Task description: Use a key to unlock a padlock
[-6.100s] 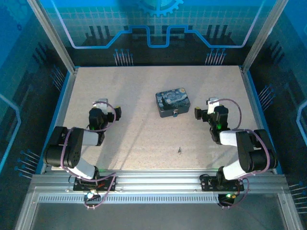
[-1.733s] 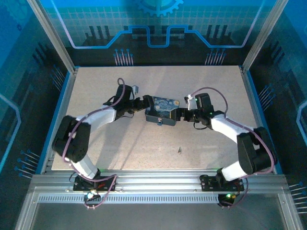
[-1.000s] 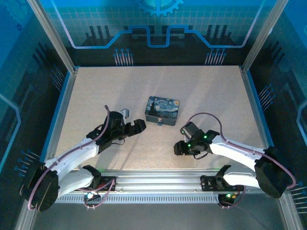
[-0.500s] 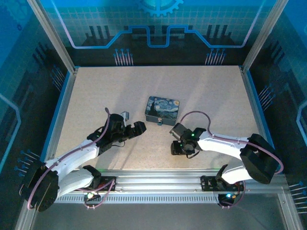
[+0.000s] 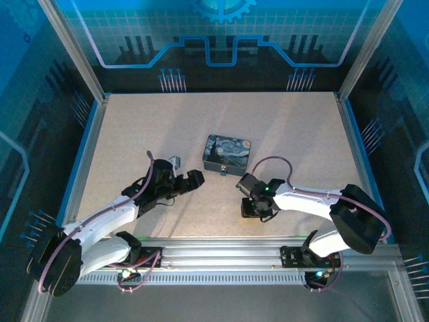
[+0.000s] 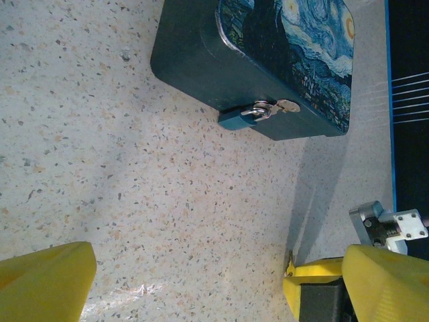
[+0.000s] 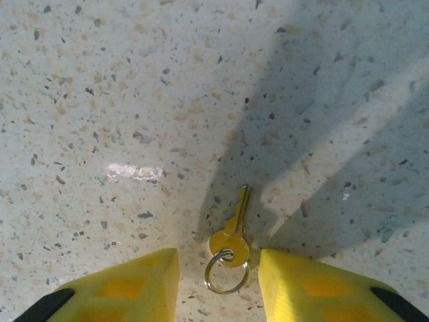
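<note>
The tiny padlock (image 6: 249,115), grey-blue with a silver shackle, hangs on the clasp at the front of the starry-night tin (image 6: 281,54); from above it is a speck (image 5: 222,172) at the tin's near side. The small metal key (image 7: 234,225) lies flat on the table, with a wire ring (image 7: 226,271) through its head. My right gripper (image 7: 218,288) is open just above the table, a yellow finger on each side of the key's ring end. From above, the right gripper (image 5: 253,209) covers the key. My left gripper (image 6: 214,295) is open and empty, short of the padlock.
The tin (image 5: 226,154) sits mid-table between the two arms. Speckled tabletop (image 5: 154,127) lies open to the left and behind. A blue rim (image 5: 353,134) and frame posts bound the table. A white scuff (image 7: 133,172) marks the surface left of the key.
Both arms left the tin, which now sits shifted left and turned. The left gripper drew back to the front left. The right gripper swung to the front and settled low over the key.
</note>
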You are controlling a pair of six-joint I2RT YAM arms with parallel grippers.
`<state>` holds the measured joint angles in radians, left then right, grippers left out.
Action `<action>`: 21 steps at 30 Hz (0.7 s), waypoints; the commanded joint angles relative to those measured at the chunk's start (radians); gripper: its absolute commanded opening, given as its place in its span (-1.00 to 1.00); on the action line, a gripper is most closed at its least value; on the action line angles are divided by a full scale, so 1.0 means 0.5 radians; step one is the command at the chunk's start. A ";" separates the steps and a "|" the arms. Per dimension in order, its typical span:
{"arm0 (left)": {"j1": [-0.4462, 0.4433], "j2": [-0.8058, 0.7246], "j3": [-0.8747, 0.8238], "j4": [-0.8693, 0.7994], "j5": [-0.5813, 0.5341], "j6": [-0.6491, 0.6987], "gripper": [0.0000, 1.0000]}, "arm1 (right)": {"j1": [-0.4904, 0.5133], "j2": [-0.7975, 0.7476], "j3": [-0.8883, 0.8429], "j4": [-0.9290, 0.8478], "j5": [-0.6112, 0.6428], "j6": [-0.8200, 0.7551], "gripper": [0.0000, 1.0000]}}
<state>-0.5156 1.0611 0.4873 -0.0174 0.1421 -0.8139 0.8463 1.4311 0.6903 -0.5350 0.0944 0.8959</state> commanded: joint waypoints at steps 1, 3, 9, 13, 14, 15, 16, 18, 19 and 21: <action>-0.016 0.006 -0.008 0.029 -0.021 -0.014 0.91 | 0.028 0.052 0.006 0.006 0.045 0.026 -0.31; -0.018 0.005 -0.007 0.023 -0.025 -0.014 0.91 | 0.028 0.064 0.007 0.013 0.049 0.023 -0.37; -0.017 0.004 0.006 0.010 -0.026 -0.014 0.91 | 0.029 0.067 0.006 -0.007 0.063 0.006 -0.50; -0.016 0.005 0.028 -0.014 -0.030 -0.006 0.91 | 0.028 0.038 0.009 -0.043 0.081 -0.006 -0.54; -0.018 0.007 0.034 -0.023 -0.032 -0.002 0.91 | 0.028 0.030 0.009 -0.053 0.083 -0.012 -0.56; -0.018 0.007 0.040 -0.026 -0.033 0.001 0.91 | 0.028 0.024 0.009 -0.059 0.085 -0.012 -0.57; -0.019 0.006 0.046 -0.035 -0.035 0.004 0.91 | 0.028 0.012 0.009 -0.069 0.091 -0.015 -0.58; -0.018 0.007 0.056 -0.046 -0.036 0.011 0.91 | 0.028 -0.010 0.009 -0.082 0.103 -0.017 -0.60; -0.017 0.009 0.062 -0.050 -0.037 0.010 0.91 | 0.027 -0.022 0.007 -0.091 0.110 -0.018 -0.60; -0.018 0.010 0.067 -0.057 -0.039 0.014 0.92 | 0.028 -0.042 0.008 -0.105 0.119 -0.023 -0.62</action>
<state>-0.5156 1.0615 0.4881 -0.0227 0.1417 -0.8135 0.8505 1.4269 0.6952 -0.5606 0.1246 0.8925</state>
